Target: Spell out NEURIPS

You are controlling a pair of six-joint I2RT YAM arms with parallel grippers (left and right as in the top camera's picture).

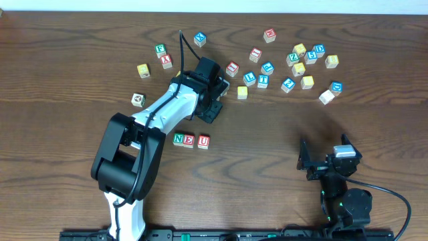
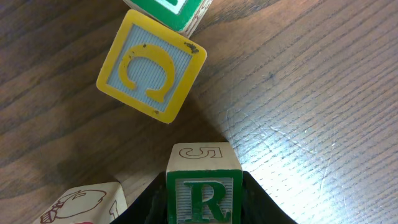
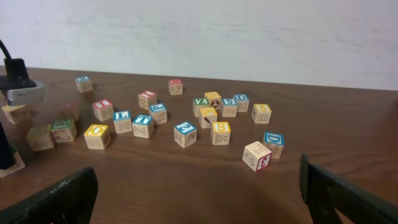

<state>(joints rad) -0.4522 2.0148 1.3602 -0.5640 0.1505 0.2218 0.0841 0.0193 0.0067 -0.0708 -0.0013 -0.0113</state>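
So the left gripper (image 1: 215, 100) is out in the middle of the table (image 1: 281, 134), at the left edge of the scattered blocks (image 1: 263, 80), and it's got the green R block (image 2: 204, 198) pinched. On the wrist cam the 2 dark fingers (image 2: 144, 208) sit tight against either side of it, R facing the lens, a 5 on its top face. Can't tell whether the block is resting on the wood or lifted a bit.

Just beyond it there's a yellow-edged block (image 2: 151, 65) with what looks like a C on it, tilted, and a green-edged one (image 2: 171, 9) cut off by the top of the frame.

Nearer the robot, N (image 1: 178, 139), E (image 1: 189, 140) and U (image 1: 203, 141) are lined up, with a small gap before the U — 3 letters down.

The right gripper (image 3: 196, 179) sits low at the near right, jaws spread wide, nothing between them.
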